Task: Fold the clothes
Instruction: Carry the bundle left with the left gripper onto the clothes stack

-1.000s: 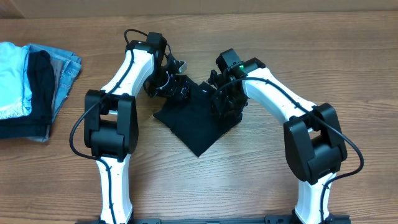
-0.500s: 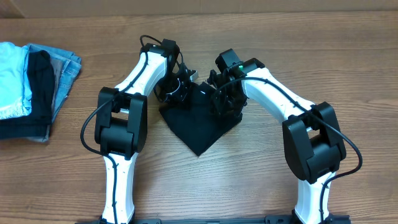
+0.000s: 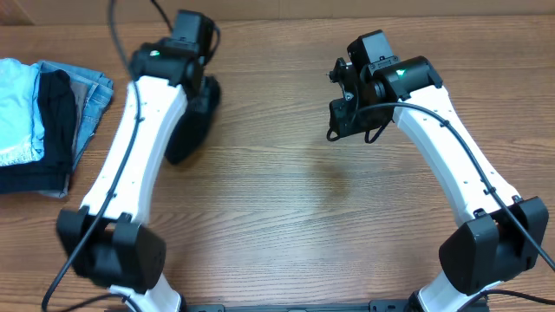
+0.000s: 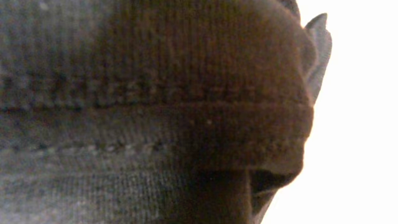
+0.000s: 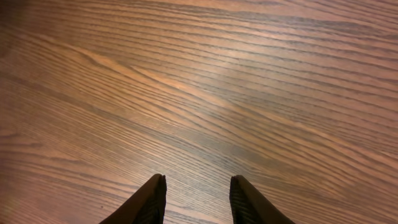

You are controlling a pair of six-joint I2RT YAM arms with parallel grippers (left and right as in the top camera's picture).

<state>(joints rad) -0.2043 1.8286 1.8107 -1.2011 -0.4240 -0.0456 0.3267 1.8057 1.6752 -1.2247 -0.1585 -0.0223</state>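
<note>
The left gripper [image 3: 205, 87] of a two-armed robot is clenched on the black garment [image 3: 191, 126], which hangs bunched in a dark, narrow mass beside the arm's white upper link, toward the far left of the wooden worktop [image 3: 303, 199]. The overhead view does not show whether the lower end of the cloth touches the wood. In the left wrist view the fabric fills almost the whole picture, pressed close to the lens. A folded hem [image 4: 155, 118] with two rows of stitching runs across it, and the gripper's own fingers are hidden behind the cloth.

The right gripper [image 5: 196, 186] is released and carries nothing. Its two dark fingertips stand apart above bare wood grain, with only the worktop showing between them. From overhead it hangs over the far right half of the worktop, well apart from the garment and the left arm.

At the left edge of the worktop sits a stack of folded clothes, well apart from both grippers. A light-blue garment [image 3: 17, 104] lies outermost, a black folded piece [image 3: 56, 121] lies beside it, and a grey-blue denim piece [image 3: 94, 100] lies on the side nearest the left arm.
</note>
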